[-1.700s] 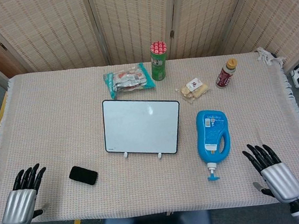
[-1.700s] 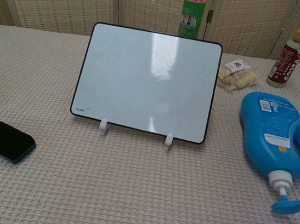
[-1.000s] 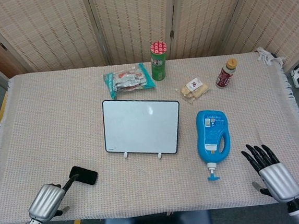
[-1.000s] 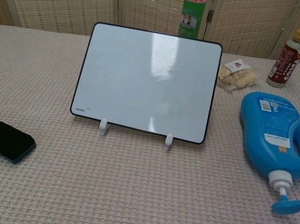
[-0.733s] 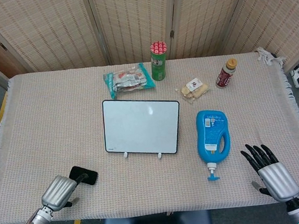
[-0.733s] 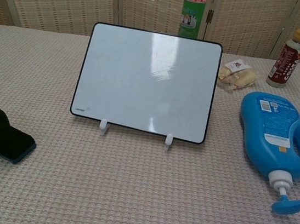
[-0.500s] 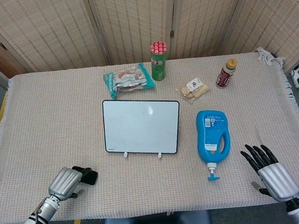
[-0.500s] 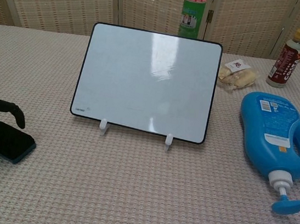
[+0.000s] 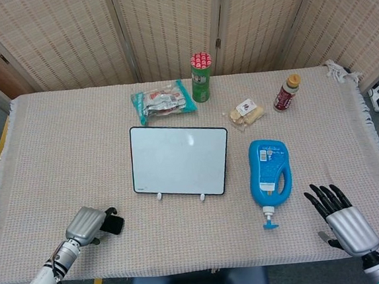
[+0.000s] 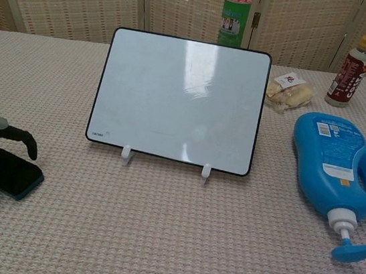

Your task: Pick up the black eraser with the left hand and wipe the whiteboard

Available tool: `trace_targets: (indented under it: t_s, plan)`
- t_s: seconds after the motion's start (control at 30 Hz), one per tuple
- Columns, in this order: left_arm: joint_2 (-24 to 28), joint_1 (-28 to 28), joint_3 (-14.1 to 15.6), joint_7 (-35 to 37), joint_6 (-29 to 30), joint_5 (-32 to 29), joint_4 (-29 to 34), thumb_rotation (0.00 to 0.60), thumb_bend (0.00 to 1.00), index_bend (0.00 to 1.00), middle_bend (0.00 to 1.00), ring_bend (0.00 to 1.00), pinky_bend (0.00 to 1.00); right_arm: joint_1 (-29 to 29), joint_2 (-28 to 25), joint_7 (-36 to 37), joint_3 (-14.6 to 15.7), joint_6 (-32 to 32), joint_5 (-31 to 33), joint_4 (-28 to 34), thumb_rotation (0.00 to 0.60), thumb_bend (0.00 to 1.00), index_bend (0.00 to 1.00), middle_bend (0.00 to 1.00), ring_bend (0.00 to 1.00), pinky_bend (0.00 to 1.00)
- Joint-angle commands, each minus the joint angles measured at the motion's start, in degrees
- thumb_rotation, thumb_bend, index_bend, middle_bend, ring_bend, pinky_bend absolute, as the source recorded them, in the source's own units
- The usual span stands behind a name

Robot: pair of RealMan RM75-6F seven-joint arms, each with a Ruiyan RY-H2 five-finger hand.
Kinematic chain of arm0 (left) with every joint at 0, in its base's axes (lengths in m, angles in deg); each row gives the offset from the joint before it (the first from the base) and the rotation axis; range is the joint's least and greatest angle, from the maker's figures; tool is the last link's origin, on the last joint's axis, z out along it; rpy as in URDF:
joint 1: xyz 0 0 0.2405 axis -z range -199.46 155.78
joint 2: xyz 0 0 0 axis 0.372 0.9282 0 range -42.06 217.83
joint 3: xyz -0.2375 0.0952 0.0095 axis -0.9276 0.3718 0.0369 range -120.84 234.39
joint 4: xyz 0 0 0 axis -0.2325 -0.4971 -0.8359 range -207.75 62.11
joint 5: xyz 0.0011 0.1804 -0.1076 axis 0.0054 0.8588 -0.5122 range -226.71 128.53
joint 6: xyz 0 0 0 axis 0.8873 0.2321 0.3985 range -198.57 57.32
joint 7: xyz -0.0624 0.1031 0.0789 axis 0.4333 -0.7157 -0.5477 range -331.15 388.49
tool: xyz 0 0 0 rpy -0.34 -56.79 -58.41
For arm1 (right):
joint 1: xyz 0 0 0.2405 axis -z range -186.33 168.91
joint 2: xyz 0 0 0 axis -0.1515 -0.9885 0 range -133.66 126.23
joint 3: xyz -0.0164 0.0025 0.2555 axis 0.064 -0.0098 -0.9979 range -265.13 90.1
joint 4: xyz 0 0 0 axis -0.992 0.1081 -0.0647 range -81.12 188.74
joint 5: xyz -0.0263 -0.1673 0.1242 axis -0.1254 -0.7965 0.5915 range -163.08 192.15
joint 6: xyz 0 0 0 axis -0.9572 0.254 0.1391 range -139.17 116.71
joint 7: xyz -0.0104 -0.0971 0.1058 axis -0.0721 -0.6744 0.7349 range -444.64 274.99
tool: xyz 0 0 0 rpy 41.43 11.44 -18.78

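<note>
The black eraser (image 9: 116, 224) lies flat on the cloth near the front left, with a blue underside showing in the chest view (image 10: 4, 175). My left hand (image 9: 87, 224) hangs right over it and hides its left end. In the chest view the fingers (image 10: 22, 138) arch over the eraser with a small gap below them; no grip shows. The whiteboard (image 9: 180, 160) stands tilted on two white feet at mid-table, its face (image 10: 180, 99) blank. My right hand (image 9: 343, 217) hovers over the front right edge, fingers spread, holding nothing.
A blue pump bottle (image 9: 269, 175) lies flat right of the board. Behind the board are a snack packet (image 9: 163, 101), a green can (image 9: 201, 78), a small wrapped snack (image 9: 245, 114) and a brown bottle (image 9: 286, 93). Bare cloth separates the eraser and the board.
My left hand has moved from the front left corner rightward onto the eraser, and its fingers have curved over it. The eraser and my right hand have stayed in place.
</note>
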State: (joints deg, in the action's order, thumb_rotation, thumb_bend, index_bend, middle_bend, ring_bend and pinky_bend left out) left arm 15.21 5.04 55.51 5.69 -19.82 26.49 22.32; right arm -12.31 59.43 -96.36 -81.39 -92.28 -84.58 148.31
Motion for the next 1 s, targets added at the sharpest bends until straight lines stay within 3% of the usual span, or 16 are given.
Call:
trace_targets:
  t_s: [0.03,0.4,0.67,0.87,1.0]
  plan:
    - [-0.3,0.5,0.1,-0.1,-0.4,-0.8,-0.5,0.6,0.29,0.31,1.0,0.86,0.88,0.0,0.0,0.0,0.0,0.1,0.1,0.1,0.6,0.27,0.0,0.0,0.0,0.0]
    - [-1.6,1.4,0.9,-0.9,0.7,-2.3,-2.7,0.6,0.29,0.37,1.0,0.86,0.88,-0.1,-0.1,0.0,0.2,0.3,-0.1,0.2,0.6,0.27,0.0,0.0,0.0,0.0]
    - [-4.0,1.1,1.2,1.4,4.0,0.8,-6.3,0.6,0.36,0.59,1.0,0.87,0.88,-0.1,-0.3,0.3,0.3,0.0,-0.4,0.1,0.6,0.27,0.0,0.0,0.0,0.0]
    - [-6.3,-2.3,2.3,-1.4,16.4,9.8,-5.1,0.6,0.41,0.65,1.0,0.9,0.92,-0.1,-0.2,0.3,0.3,-0.1,-0.3,0.1,0.6,0.27,0.0,0.0,0.0,0.0]
    - [-11.1,-4.0,1.3,-3.2,25.0,15.4,-6.5,0.6,0.46,0.66,1.0,0.91,0.93,0.2,-0.2,0.0,0.7,-0.7,-1.2,0.1,0.6,0.27,0.0,0.0,0.0,0.0]
